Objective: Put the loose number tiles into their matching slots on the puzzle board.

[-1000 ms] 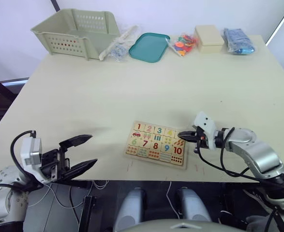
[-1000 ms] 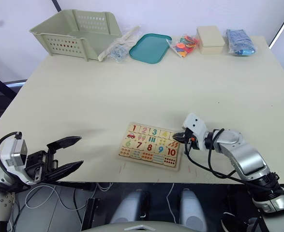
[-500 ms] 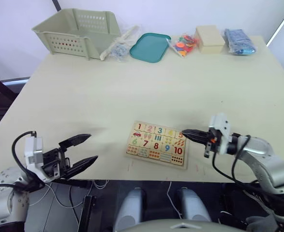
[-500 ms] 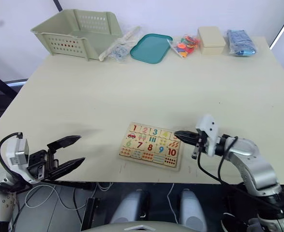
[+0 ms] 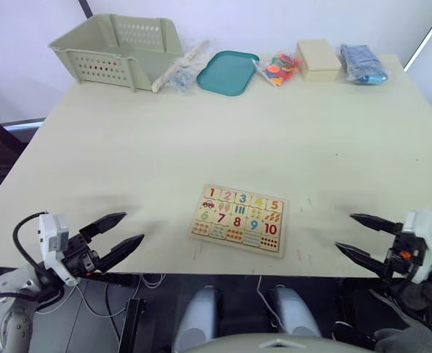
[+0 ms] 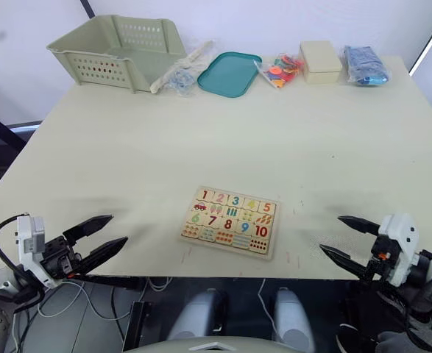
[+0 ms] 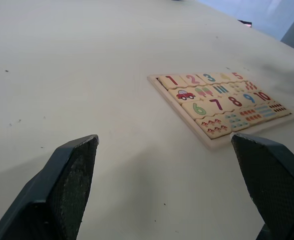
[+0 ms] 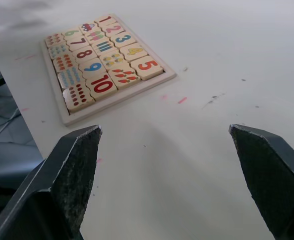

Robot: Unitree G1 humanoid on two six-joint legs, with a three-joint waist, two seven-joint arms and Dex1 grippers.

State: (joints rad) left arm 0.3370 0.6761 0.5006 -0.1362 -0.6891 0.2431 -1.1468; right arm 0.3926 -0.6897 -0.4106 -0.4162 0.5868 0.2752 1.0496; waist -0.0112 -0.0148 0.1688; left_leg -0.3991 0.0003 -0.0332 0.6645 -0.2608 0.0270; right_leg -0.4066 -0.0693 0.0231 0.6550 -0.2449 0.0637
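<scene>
Your puzzle board (image 5: 239, 219) lies flat near the table's (image 5: 201, 140) front edge, tiles 1 to 5 (image 5: 243, 198) seated in its top row. Both tools, left tool (image 5: 118, 237) and right tool (image 5: 361, 235), hang wide and empty at that edge, well apart from the board.

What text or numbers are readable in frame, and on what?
"1 2 3 4 5": top row of tiles on the puzzle board.
"6 7 8 9 10": third row of the same board.
Bags and box at the table's far edge: no readable text.
</scene>
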